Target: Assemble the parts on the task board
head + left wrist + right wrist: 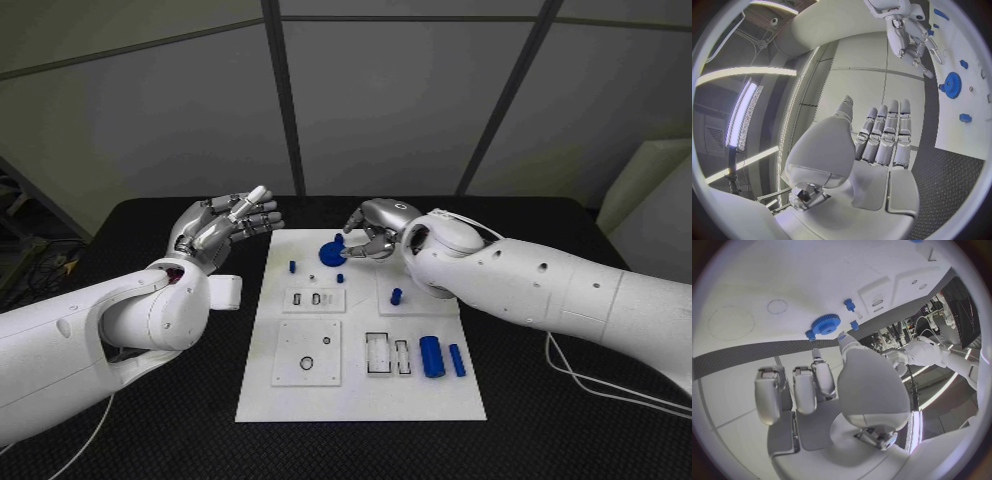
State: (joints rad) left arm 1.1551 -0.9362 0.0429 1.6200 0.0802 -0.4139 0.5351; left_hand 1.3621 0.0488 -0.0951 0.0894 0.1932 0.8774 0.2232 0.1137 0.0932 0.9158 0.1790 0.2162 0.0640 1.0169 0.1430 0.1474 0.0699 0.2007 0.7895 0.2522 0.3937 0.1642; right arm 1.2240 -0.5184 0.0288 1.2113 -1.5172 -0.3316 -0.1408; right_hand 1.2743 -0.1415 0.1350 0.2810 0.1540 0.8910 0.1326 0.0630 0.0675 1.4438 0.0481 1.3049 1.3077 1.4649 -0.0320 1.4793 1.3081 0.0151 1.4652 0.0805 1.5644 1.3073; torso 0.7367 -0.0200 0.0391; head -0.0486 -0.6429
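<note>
Left robot hand [879,145] — fingers straight, empty — beside task board [967,125].

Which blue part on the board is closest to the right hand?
The blue gear at the board's far edge, just beside the right hand. It is the one toothed disc; the other blue parts are pegs and cylinders.

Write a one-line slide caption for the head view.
Right hand at the blue gear on the white task board; left hand raised, open, beside it.

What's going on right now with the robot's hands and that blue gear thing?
Left hand open, raised beside the task board. Right hand empty, fingers curled, close to the blue gear. Gear sits on the board. Nothing blocking.
</note>
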